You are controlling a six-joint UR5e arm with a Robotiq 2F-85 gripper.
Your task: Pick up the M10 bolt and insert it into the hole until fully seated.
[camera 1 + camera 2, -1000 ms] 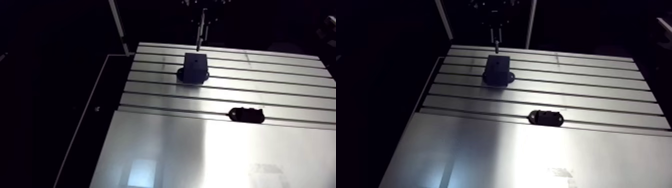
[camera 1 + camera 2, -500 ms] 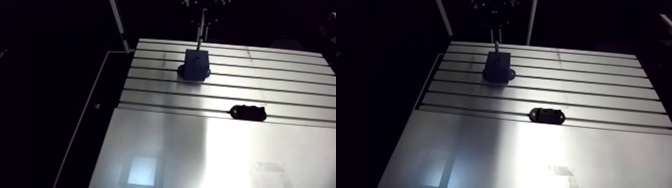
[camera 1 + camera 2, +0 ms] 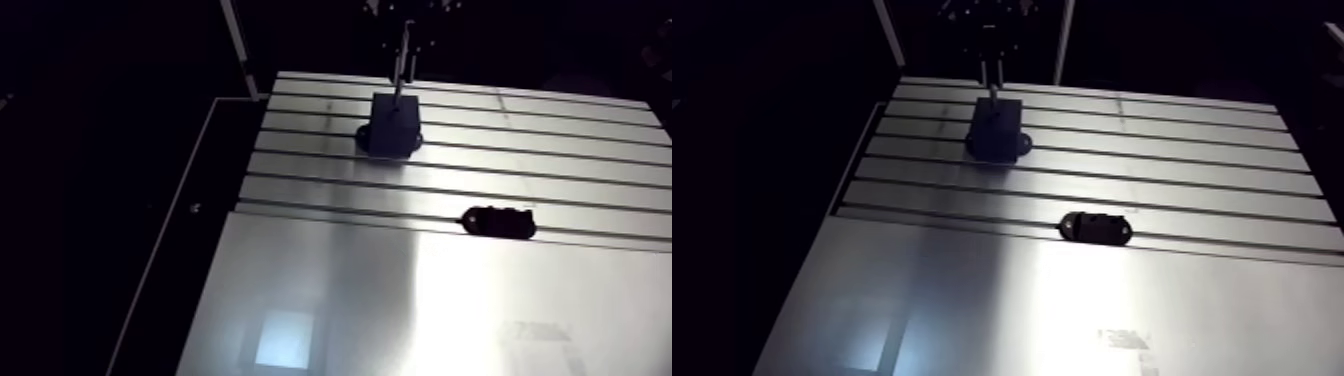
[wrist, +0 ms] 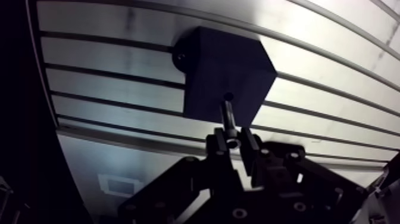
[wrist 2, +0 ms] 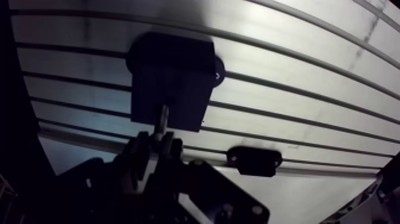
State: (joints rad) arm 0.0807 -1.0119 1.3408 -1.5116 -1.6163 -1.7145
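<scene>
A dark block (image 4: pixel 226 71) with a small hole (image 4: pixel 228 95) in its top stands on the slotted aluminium table (image 4: pixel 107 89). In the wrist view my gripper (image 4: pixel 232 143) is shut on the M10 bolt (image 4: pixel 228 119). The bolt's shank points straight down, with its tip right at the hole. In the arm view the bolt (image 3: pixel 400 65) hangs upright from above and its lower end meets the top of the block (image 3: pixel 392 130). I cannot see how deep the tip sits in the hole.
A flat dark oval piece (image 3: pixel 498 221) lies on the table nearer the front, to the right of the block, also seen beside the gripper (image 5: pixel 255 161). The table's left edge (image 3: pixel 225 190) drops off into darkness.
The bolt has come down onto the block: earlier its tip hung just above and behind the block's top, now it overlaps the top face. The arm view has shifted slightly with the arm.
</scene>
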